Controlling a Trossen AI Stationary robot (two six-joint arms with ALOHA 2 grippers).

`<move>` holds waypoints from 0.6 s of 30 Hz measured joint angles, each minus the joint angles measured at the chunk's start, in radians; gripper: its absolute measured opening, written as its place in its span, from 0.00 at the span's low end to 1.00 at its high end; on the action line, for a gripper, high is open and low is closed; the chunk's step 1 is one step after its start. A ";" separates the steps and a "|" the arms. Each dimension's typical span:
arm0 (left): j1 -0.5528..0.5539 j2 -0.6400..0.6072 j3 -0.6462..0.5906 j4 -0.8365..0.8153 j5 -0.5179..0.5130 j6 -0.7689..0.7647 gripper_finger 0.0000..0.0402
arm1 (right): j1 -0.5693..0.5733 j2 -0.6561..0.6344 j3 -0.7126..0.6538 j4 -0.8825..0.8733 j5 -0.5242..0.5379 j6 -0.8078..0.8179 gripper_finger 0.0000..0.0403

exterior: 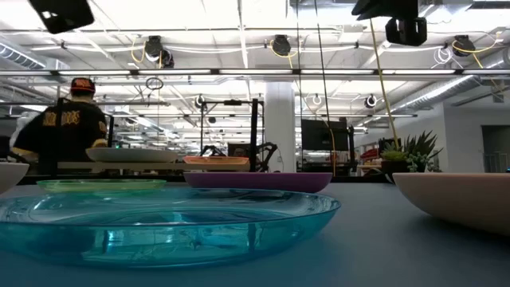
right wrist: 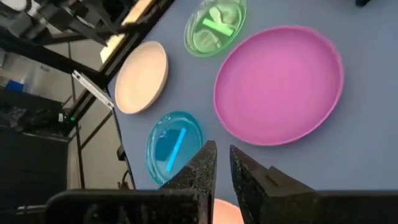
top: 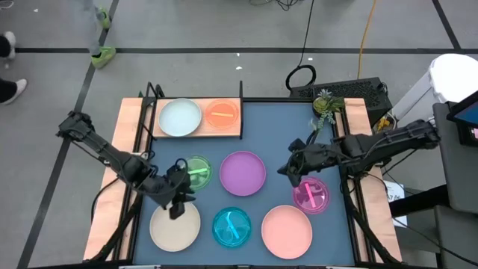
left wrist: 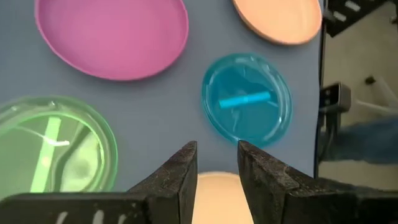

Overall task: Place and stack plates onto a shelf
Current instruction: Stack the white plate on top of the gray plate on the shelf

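Dark blue tabletop (top: 278, 127) lay beneath both bent arms. Left gripper (top: 178, 199), fingers parted and empty, hovered between green plate (top: 198, 170) and cream plate (top: 175, 227). Right gripper (top: 295, 176), closed and empty, hung beside magenta plate (top: 311, 196); the shelf (top: 199, 119) stood far beyond.

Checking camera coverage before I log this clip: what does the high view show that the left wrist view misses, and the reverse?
High view only: the shelf holding the pale blue-white plate and orange plate, the magenta plate, both arms.
Left wrist view only: the left gripper close up, fingers slightly parted and empty above the cream plate.
Both: green plate, purple plate, teal plate, salmon plate.
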 joint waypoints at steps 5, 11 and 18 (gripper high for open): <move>-0.050 0.000 -0.033 0.017 0.000 -0.052 0.29 | 0.043 0.025 0.000 0.006 0.000 0.066 0.08; -0.103 0.000 -0.132 0.139 0.028 -0.147 0.29 | 0.102 0.030 0.000 0.005 0.003 0.141 0.08; -0.158 0.000 -0.159 0.087 0.057 -0.267 0.29 | 0.141 0.030 0.000 -0.007 0.040 0.137 0.08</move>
